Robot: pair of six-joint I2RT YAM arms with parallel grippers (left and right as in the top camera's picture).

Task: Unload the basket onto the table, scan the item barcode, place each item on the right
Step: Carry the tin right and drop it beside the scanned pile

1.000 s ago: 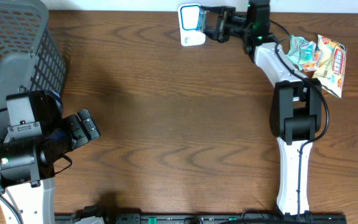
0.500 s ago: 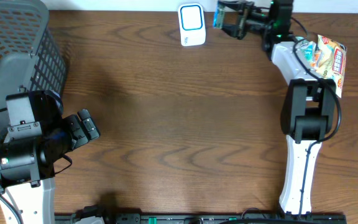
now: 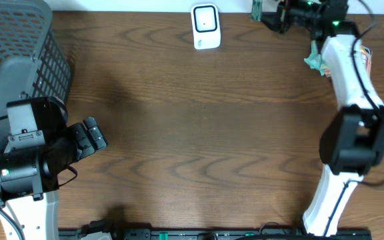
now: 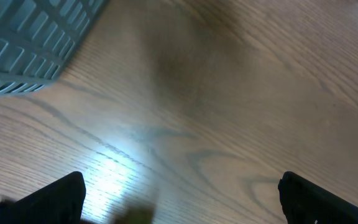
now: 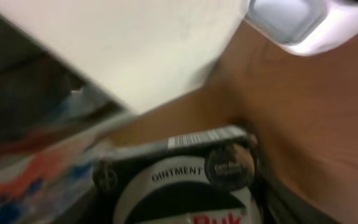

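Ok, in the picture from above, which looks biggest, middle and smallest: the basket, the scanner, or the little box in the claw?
1. basket, by far the biggest.
2. scanner.
3. little box in the right claw, the smallest, though the claw and the picture's edge hide part of it.

There was one wooden table (image 3: pixel 199 133), one grey mesh basket (image 3: pixel 25 47), one white barcode scanner (image 3: pixel 205 27) and one ointment box (image 5: pixel 179 180). Two arms stood at the table, with two grippers: the left gripper (image 3: pixel 93 137) and the right gripper (image 3: pixel 262 12). The snack packets (image 3: pixel 311 61) showed only as slivers behind the right arm, too hidden to count.
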